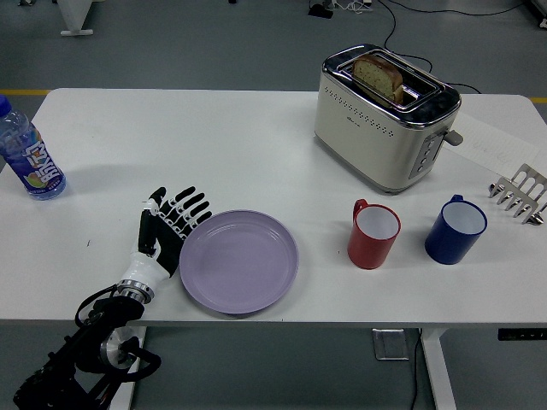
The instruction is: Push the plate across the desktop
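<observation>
A lilac plate [239,260] lies flat on the white table [214,145] near its front edge, left of centre. My left hand [171,224] is open, fingers spread, its little-finger side against the plate's left rim. The arm comes up from the lower left corner. My right arm is not in view.
A red mug [373,233] stands right of the plate, a blue mug [455,230] beyond it. A toaster [385,117] with bread stands at the back right. A water bottle [28,154] is at the far left, a metal rack [520,194] at the right edge.
</observation>
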You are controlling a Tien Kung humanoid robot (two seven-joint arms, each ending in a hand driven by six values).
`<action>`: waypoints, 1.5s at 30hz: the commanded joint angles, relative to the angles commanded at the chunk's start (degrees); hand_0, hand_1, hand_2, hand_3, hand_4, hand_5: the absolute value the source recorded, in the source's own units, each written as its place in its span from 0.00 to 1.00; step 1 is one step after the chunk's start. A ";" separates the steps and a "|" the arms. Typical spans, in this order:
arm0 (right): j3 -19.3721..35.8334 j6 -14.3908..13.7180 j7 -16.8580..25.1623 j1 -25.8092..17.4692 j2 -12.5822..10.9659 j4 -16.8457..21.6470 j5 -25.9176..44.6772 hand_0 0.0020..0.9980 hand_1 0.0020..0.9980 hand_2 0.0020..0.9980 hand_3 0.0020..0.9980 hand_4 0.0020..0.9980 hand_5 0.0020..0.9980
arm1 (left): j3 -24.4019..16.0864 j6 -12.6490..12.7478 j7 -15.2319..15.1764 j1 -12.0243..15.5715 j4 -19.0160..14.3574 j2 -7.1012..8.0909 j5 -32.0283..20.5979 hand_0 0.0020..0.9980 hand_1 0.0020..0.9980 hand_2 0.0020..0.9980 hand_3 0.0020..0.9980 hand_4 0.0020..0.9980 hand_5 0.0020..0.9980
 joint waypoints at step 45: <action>-0.22 -0.34 0.69 0.41 -0.36 -0.25 1.23 0.60 0.54 0.63 0.62 0.36 0.57 | -16.00 2.21 3.93 -2.39 -3.23 6.88 3.13 0.75 0.74 0.70 0.67 0.55 1.00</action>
